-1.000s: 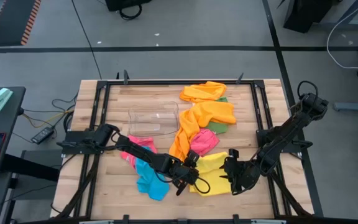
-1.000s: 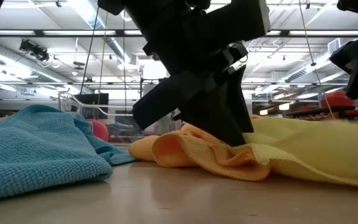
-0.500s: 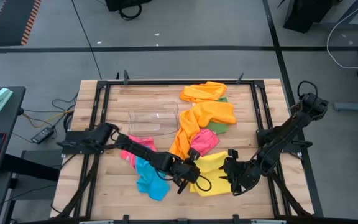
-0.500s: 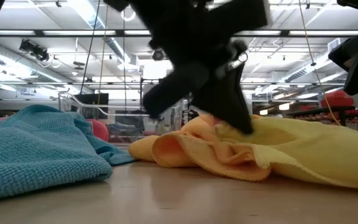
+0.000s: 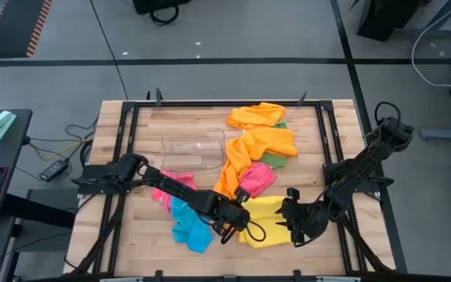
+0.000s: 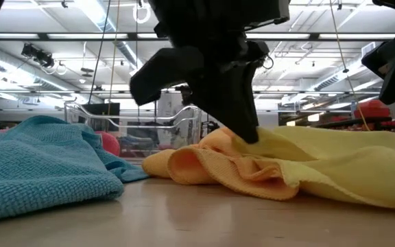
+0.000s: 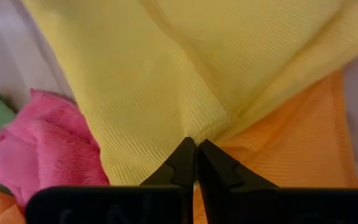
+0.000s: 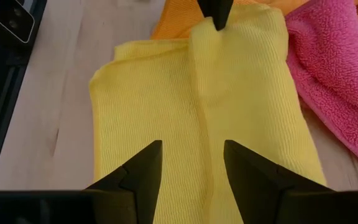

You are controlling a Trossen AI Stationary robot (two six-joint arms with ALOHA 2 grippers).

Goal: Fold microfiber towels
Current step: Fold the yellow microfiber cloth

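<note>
The yellow towel (image 5: 268, 218) lies mostly flat near the table's front, its left part over an orange towel (image 5: 249, 153). My left gripper (image 5: 244, 214) is shut on the yellow towel's left part; it also shows in the low view (image 6: 247, 134). My right gripper (image 8: 191, 163) hangs open just above the yellow towel's right part (image 8: 229, 93) and touches nothing. A blue towel (image 5: 186, 225) lies left of the yellow one. Pink towels (image 5: 255, 178) and a green one (image 5: 277, 160) lie behind it. My left gripper pinches a small pucker of the yellow towel (image 7: 199, 132) between its two fingertips, close to where the yellow cloth meets the orange one. The fingers slant down from the table's left. The pinched cloth stands up in a ridge (image 8: 211, 37), and the rest of the towel lies on the table.
A clear plastic bin (image 5: 194, 149) stands behind the blue towel at centre left. A second orange towel (image 5: 257, 116) lies at the far edge. Bare wood shows along the near edge (image 6: 197, 219) and at the far left.
My left gripper has shut on the yellow towel and risen a little, tipping as it went. The pinched spot has come up into a small peak while the rest of the towel stays flat. My right gripper has kept still.
</note>
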